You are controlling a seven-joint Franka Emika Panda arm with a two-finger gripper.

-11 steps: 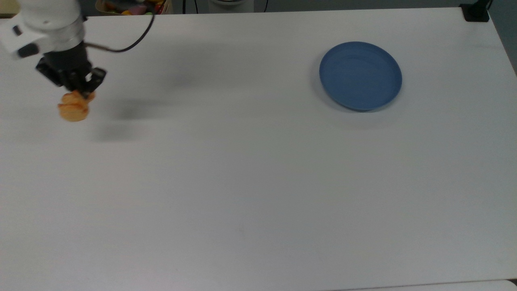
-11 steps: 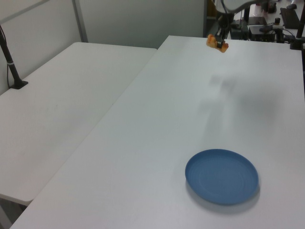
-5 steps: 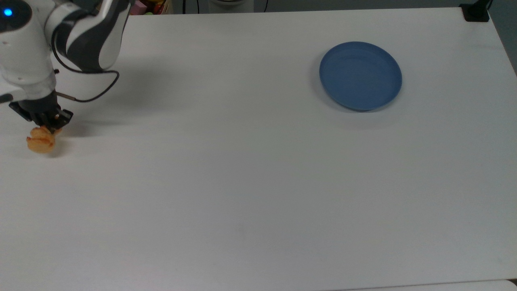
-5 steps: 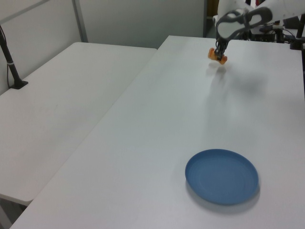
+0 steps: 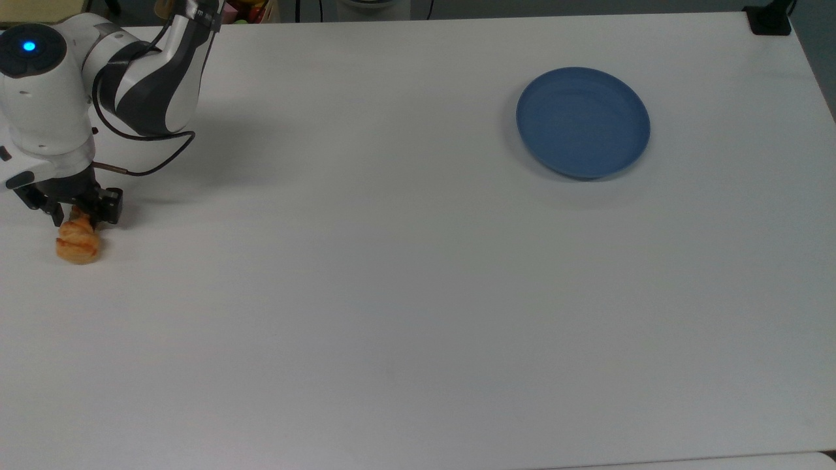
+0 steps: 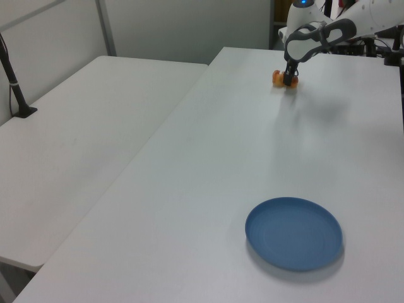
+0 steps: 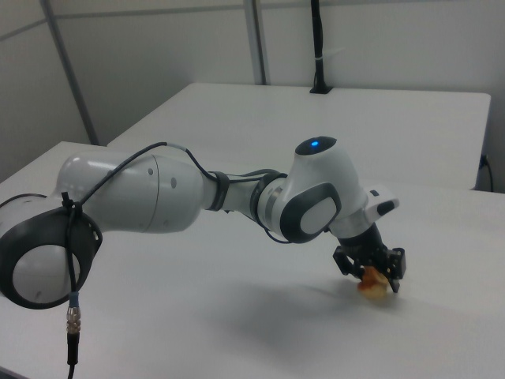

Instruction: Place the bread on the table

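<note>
**Golden roll brought down to the white tabletop, release under way**

Golden-orange and ridged, the small oblong bread roll (image 5: 78,243) is seen at the far left edge of the top view, resting on or just at the surface of the large plain white table (image 5: 405,294). It is being released at its upper end by the black two-finger gripper (image 5: 77,214) of the white Panda arm (image 5: 46,91), whose fingers are opening around the roll.

The placing step is judged to be nearly done: the bread is down, or all but down, on the table. The next move calls for the fingers to be fully parted and the gripper lifted straight up, so that the roll is not dragged or tipped.

A round blue plate (image 5: 582,122) is seen well apart from the bread, toward the top view's right, and holds nothing. A second white table (image 6: 82,139) adjoins on the left view's left. Nothing is seen standing in the way of a clean release; only a slight roll of the bread is to be feared.
</note>
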